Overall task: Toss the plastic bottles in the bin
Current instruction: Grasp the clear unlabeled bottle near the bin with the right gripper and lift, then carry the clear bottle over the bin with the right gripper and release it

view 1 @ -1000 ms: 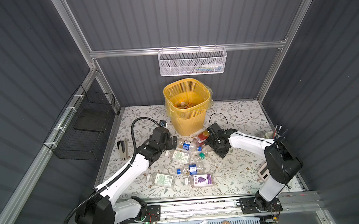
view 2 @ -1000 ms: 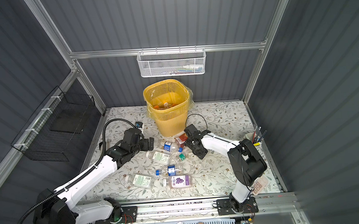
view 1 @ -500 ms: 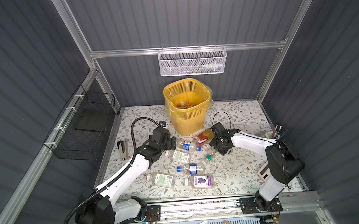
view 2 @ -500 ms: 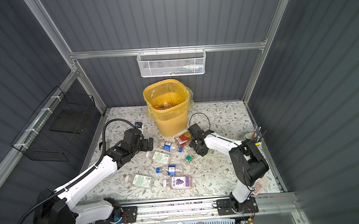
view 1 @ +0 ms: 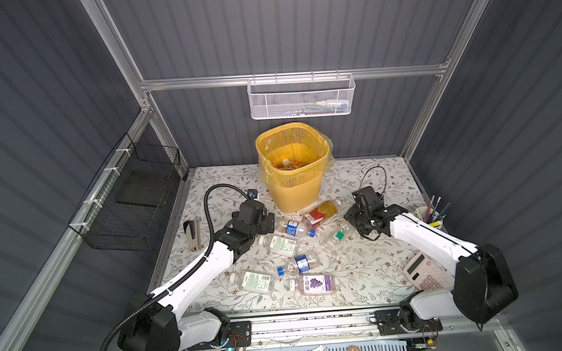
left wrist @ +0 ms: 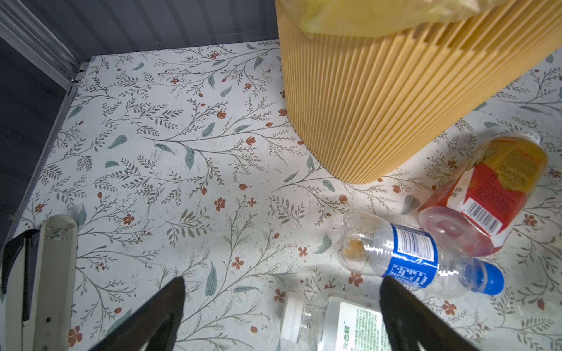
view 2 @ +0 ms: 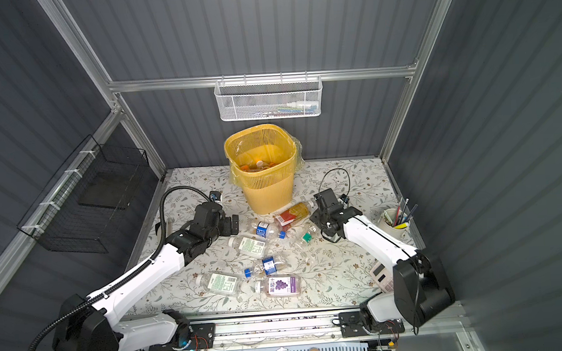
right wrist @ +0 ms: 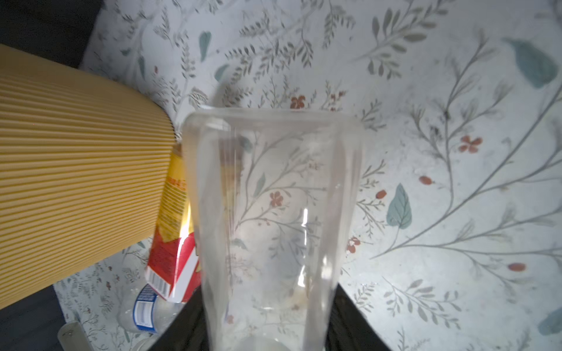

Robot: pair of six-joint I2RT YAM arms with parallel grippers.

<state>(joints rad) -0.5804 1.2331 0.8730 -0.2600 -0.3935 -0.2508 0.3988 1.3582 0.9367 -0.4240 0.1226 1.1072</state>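
Claw on the right [right wrist: 270,307], earlier apart, now clamps a clear bottle [right wrist: 273,197] (left claw [left wrist: 282,284] stays apart)

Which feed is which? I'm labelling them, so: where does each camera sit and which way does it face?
Both top views: high over the front rail, facing down toward the back wall; left arm and right arm whole, bin at the back.
Left wrist: on the left arm, low, facing the bin's base past the open left gripper.
Right wrist: on the right arm, looking along the clear bottle clamped in the right gripper.
Shared: both wrist views catch the bin's wall and the red-yellow bottle.
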